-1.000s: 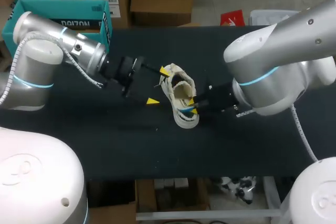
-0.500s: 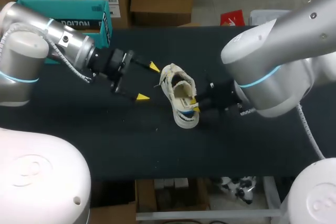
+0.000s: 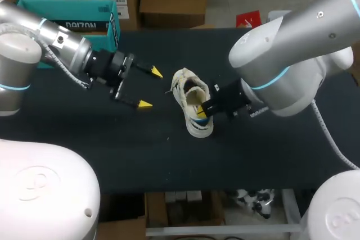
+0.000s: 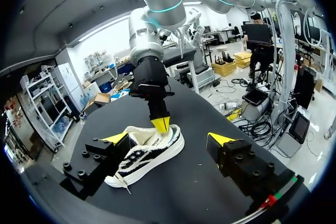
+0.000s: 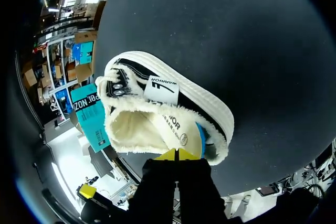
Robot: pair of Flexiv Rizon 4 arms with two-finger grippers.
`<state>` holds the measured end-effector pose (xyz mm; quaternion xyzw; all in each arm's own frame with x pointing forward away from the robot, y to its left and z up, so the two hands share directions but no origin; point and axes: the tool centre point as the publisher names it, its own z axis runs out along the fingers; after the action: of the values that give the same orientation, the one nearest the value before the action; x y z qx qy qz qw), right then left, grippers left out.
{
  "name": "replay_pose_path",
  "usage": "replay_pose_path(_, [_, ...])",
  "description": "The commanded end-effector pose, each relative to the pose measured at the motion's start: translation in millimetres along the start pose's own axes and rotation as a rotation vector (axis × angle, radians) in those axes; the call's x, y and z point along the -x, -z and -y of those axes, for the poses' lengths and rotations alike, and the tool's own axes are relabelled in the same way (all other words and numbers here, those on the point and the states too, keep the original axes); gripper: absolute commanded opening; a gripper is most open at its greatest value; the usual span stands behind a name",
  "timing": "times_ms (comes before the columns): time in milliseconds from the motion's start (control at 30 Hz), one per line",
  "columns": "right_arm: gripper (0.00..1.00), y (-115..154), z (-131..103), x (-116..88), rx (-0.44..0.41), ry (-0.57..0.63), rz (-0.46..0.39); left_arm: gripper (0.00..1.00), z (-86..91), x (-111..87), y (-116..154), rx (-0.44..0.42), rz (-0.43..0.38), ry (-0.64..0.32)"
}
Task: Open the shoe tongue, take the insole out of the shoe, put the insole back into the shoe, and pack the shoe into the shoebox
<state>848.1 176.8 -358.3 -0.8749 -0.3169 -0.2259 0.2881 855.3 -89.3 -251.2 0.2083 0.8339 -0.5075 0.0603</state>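
- The shoe (image 3: 193, 105) is a low white knit sneaker with dark stripes on its side, a thick smooth white rubber sole and blue showing inside at the heel. It sits sole-down near the middle of the table (image 3: 169, 155), whose top is matte black.
- Inside, you see a fluffy cream lining, and the insole (image 5: 176, 129) lies in the foot bed with its heel end not seated flat, pale with small print on it.
- Your right gripper (image 5: 177, 155) has its yellow tips pressed together at the heel rim, over the back end of the insole. You cannot tell whether they pinch anything.
- Your left gripper (image 3: 149, 88) hangs over the table just beside the shoe, fingers spread wide and touching nothing. In the left wrist view the shoe sits ahead of it, between the two tips.
- The shoebox (image 3: 73, 23), teal cardboard, stands at the table's far left edge, behind your left arm and well apart from the shoe.
- The right arm's black wrist covers the shoe's side nearest it in the head view.
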Motion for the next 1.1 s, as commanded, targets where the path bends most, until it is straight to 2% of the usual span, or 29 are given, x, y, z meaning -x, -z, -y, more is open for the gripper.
replay_pose_path(33, [0.00,-24.3,-13.1,6.1,-0.033,-0.005,-0.010,1.00,1.8,-5.7,7.9,0.009,0.007,0.008])
replay_pose_path(433, [0.00,-52.5,-23.6,26.2,-0.029,-0.031,0.016,1.00,-12.4,-17.4,20.6,0.047,0.026,0.058])
replay_pose_path(533, [0.00,-44.3,-20.4,24.5,-0.013,-0.023,0.004,1.00,-11.8,-18.7,22.0,0.053,0.026,0.071])
replay_pose_path(833, [0.01,13.2,-13.7,12.4,0.021,0.033,-0.050,1.00,16.8,-23.5,22.4,0.109,-0.003,0.146])
replay_pose_path(867, [0.07,19.6,-15.4,12.1,0.018,0.039,-0.059,1.00,20.1,-24.9,22.3,0.116,-0.005,0.157])
replay_pose_path(1033, [0.24,45.4,-29.2,13.2,-0.017,0.066,-0.096,1.00,27.2,-33.5,18.6,0.137,-0.017,0.233])
replay_pose_path(1100, [0.36,53.1,-34.1,12.3,-0.060,0.089,-0.114,1.00,26.6,-37.0,17.6,0.146,-0.019,0.279])
